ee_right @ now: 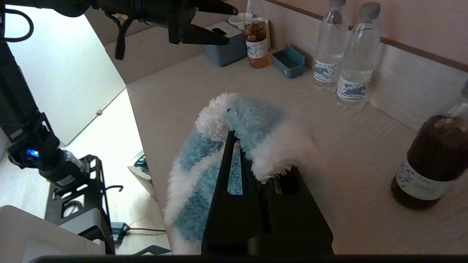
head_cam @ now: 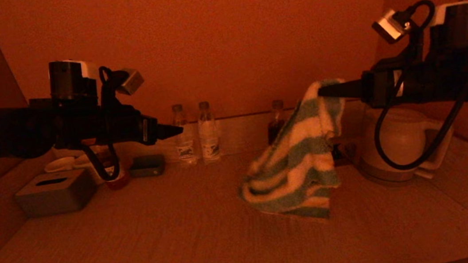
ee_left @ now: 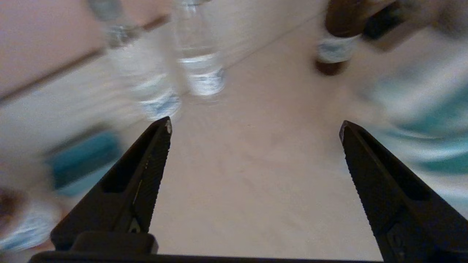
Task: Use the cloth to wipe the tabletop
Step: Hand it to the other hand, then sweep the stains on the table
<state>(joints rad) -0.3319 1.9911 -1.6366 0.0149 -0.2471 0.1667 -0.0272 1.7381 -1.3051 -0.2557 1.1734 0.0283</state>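
Where the right gripper (head_cam: 323, 91) is held up above the right part of the tabletop (head_cam: 185, 244), its fingers are pinched together on the top edge of the cloth (head_cam: 295, 159). The cloth, striped blue-green and white, hangs from that grip; its lower folds reach the tabletop just right of centre, though contact cannot be confirmed. The right wrist view shows the fluffy fabric (ee_right: 252, 135) bunched over and around the closed fingertips.

The left gripper (ee_left: 254, 126) is raised over the left part of the table, well apart from the cloth, its fingers spread wide with nothing between them.

Along the far edge stand two clear water bottles (head_cam: 194, 132) side by side, and right of them a dark bottle (head_cam: 276, 119) partly hidden behind the cloth. A pale kettle (head_cam: 395, 138) sits at the right, behind the right arm's cable. At the far left are a grey tissue box (head_cam: 54, 191), a small dark tray (head_cam: 146, 165), a small bottle of amber liquid (ee_right: 256, 44) and a white cup (head_cam: 61, 164).
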